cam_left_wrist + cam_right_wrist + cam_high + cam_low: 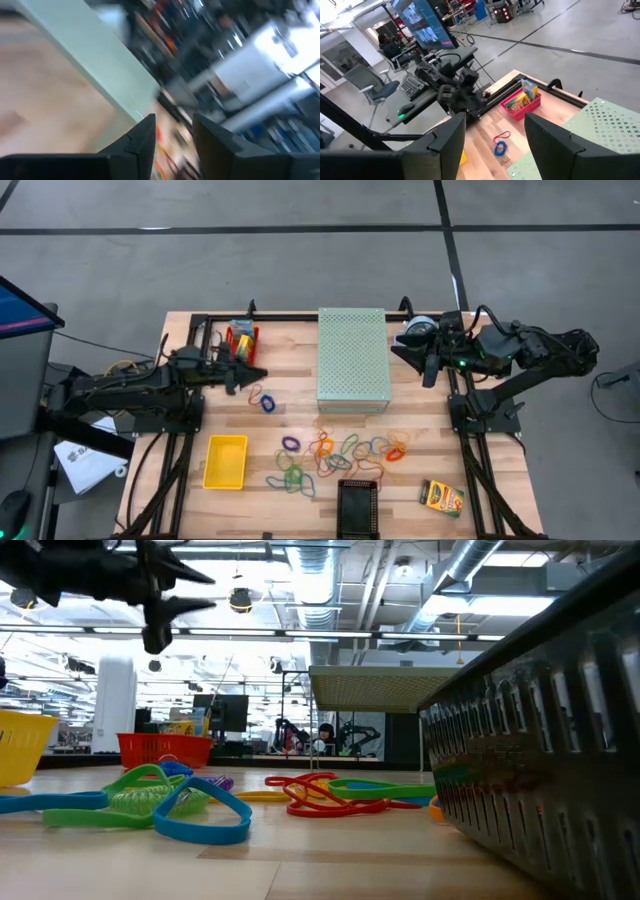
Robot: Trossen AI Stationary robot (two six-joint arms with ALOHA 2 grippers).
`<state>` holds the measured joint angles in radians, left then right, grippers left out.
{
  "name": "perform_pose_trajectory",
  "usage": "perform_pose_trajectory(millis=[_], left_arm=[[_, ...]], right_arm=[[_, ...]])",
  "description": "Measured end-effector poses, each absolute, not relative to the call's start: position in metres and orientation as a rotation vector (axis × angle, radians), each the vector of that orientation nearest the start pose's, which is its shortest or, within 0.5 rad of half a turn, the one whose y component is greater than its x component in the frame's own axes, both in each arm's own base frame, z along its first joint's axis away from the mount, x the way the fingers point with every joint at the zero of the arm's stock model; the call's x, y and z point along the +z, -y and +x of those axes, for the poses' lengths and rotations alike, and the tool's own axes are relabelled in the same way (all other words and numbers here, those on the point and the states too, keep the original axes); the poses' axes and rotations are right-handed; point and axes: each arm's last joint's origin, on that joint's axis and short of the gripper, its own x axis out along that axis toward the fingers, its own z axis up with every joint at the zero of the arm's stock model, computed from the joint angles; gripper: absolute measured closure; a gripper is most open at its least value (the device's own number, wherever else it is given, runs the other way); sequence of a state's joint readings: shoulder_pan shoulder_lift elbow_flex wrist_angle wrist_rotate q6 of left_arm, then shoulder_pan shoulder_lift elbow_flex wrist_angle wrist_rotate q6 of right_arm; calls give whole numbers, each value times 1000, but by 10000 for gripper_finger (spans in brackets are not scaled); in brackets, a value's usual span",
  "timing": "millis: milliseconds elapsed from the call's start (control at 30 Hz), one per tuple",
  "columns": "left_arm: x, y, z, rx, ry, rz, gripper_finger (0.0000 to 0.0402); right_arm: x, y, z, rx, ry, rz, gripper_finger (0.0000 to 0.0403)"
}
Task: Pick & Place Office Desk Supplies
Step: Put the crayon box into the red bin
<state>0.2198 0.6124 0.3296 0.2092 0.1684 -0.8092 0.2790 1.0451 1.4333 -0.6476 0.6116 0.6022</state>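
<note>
Rubber bands: loose spread of coloured loops on the wooden table, in front of the pale green perforated box, between the yellow tray and the crayon box.
Separate bands: a blue loop with a reddish loop touching it, apart from the main spread, lying just beyond the left gripper's tips.
Crayon box: flat on the table near its front right corner, well apart from both grippers.
Red basket: at the back left of the table, holding yellow-and-green boxes; just behind the left gripper.
Left gripper: raised above the table, pointing toward the perforated box; its fingers stand apart with a gap between them and nothing in it.
Right gripper: held off the table beside the right edge of the perforated box, near a clear round case; fingers part open, empty.
Black mesh tray: at the front edge, below the main spread.
Low view: green, blue and red bands lie flat on the wood; the left gripper hangs above them, touching none.
</note>
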Motion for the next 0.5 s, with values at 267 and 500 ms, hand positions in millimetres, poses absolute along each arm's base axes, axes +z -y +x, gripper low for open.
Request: perform_pose_trajectory(millis=[267, 500], left_arm=[[252, -6, 170, -61, -133, -753, 278], [275, -5, 176, -55, -72, -641, 276]], right_arm=[[426, -33, 168, -470, -418, 584, 202], [387, -52, 171, -368, -1005, 754, 202]])
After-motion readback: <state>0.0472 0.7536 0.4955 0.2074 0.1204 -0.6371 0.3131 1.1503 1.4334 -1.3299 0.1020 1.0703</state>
